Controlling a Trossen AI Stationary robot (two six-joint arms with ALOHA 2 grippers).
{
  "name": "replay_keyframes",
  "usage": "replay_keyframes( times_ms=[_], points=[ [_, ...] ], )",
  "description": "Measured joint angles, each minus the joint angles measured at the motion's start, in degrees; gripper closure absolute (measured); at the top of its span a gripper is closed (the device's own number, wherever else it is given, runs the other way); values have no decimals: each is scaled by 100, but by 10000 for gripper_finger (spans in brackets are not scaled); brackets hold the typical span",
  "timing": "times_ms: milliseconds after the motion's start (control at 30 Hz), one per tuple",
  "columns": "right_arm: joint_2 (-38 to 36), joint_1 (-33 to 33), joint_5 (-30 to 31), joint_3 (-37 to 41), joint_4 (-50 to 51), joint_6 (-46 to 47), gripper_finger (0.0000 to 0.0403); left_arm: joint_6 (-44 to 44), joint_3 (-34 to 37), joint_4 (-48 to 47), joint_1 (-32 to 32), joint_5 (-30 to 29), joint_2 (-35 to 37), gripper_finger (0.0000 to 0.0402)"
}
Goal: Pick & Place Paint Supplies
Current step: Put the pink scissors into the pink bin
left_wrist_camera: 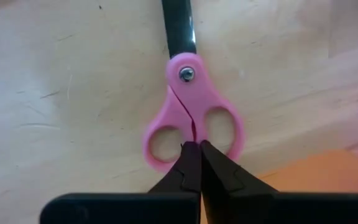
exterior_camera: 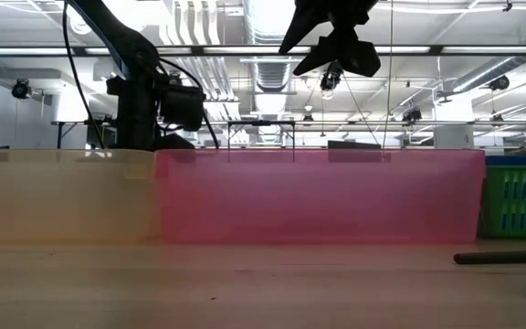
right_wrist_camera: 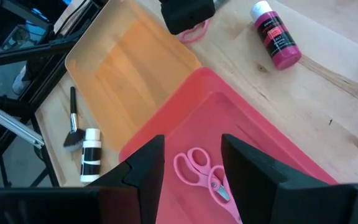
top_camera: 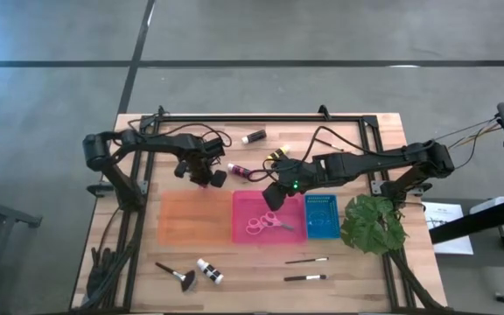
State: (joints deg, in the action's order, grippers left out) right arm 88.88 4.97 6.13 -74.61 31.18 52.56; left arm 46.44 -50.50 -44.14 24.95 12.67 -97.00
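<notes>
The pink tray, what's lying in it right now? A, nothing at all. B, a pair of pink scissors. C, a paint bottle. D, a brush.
B: pink scissors lie in the pink tray under the open right hand; the pink bottle is on the table.

No readable text, brand, number or sign on any item.

- Pink paint bottle (right_wrist_camera: 274,35), well ahead of the right gripper's fingers: dark label with small print, too small to read.
- White paint bottle (right_wrist_camera: 91,153), off to the side of the same fingers, beside a brush: dark label band, no lettering legible.
- Dark bottle (top_camera: 254,136) at the far side of the table: label not legible.
- Pink scissors (left_wrist_camera: 192,106), just ahead of the left gripper's fingertips: bare screw at the pivot, no marking.
- Paper sheet (top_camera: 444,226) beyond the table's edge: printed lines, unreadable.
</notes>
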Motion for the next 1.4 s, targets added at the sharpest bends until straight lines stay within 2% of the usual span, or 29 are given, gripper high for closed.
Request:
replay_keyframes(
  times_ms=[667,1067,1400],
  points=[
    [0,2,-7,0,-11,-4,246,48,12,-279,18,-439,459,400],
    [0,2,-9,0,-13,-4,246,-2,4,-335,18,-914,470,317],
    [0,2,-7,0,-15,-2,246,-105,28,-391,18,-904,380,311]
  ],
)
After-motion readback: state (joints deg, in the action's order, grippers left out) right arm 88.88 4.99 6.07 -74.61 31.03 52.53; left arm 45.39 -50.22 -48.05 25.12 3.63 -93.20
